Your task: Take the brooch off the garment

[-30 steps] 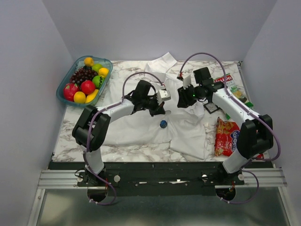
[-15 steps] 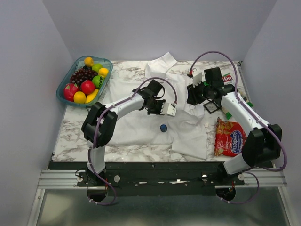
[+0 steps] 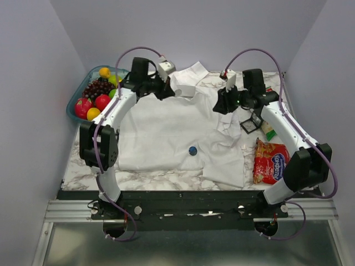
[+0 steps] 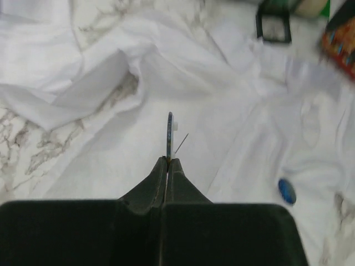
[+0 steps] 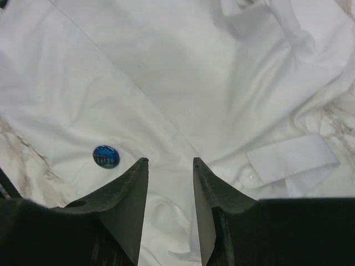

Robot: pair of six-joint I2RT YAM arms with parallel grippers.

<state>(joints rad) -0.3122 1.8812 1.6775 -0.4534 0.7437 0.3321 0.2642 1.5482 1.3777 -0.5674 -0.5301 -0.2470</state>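
Garment [image 3: 166, 127] spread across the table [image 3: 83, 166] centre; brooch [image 3: 192, 149] held in my left gripper. Fruit tray [image 3: 70, 106] at far left corner; snack packet [image 3: 270, 160] and square frame [image 3: 250, 126] right of garment.

Black frame [image 4: 273, 39], snack bag [image 4: 341, 47] cropped, blurred.

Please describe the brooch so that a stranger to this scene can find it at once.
Find the big white shirt spread over the marble table. Above its far part, in my left gripper's fingertips, is the brooch. It is the thin round disc with a pin; the nearby frame is square and black.
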